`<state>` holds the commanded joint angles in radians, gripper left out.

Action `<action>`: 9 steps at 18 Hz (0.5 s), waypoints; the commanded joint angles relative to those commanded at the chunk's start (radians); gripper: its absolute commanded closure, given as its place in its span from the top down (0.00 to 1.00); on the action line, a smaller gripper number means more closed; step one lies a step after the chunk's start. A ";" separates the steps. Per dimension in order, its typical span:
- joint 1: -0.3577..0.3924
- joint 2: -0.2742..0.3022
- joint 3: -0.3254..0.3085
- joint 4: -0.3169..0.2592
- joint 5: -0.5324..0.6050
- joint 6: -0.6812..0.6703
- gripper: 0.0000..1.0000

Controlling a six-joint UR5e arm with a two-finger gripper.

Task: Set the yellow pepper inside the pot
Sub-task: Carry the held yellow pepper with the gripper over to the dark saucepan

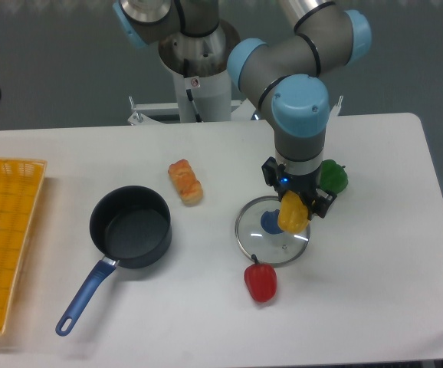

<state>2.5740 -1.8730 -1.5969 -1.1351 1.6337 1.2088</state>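
Now clamped on the pepper (292,213), the pincer (293,205) hangs nose-down over the glass lid (272,231); pepper seemingly lifted clear of the surface (375,291), showing in front of the lid's blue knob (270,222), long axis near upright between the fingers; whether it sits just above the lid or brushes it, hard to say from this view.

Just behind and to the right: a green pepper (333,176), part hidden by the wrist; just below the lid's rim: a red pepper (260,281), close to touching the glass.

Further left, well apart: the pot (130,226), open mouth up, nothing inside, blue handle (86,297) running down-left toward the front edge; a bread roll (185,181) lying up and right of the pot, roughly beside the straight path; a yellow basket (7,238) at the far left edge.

Likely turning point: pot lies straight left of the held pepper, at about the same depth; probably calls for a sideways carry leftward, high enough to clear the pot's rim, then a release over its middle.
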 joint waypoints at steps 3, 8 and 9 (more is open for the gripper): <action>-0.006 0.008 -0.005 0.000 0.000 -0.005 0.44; -0.054 0.044 -0.032 -0.008 0.003 -0.021 0.44; -0.072 0.051 -0.035 -0.008 0.003 -0.041 0.44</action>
<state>2.5021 -1.8224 -1.6321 -1.1428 1.6368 1.1676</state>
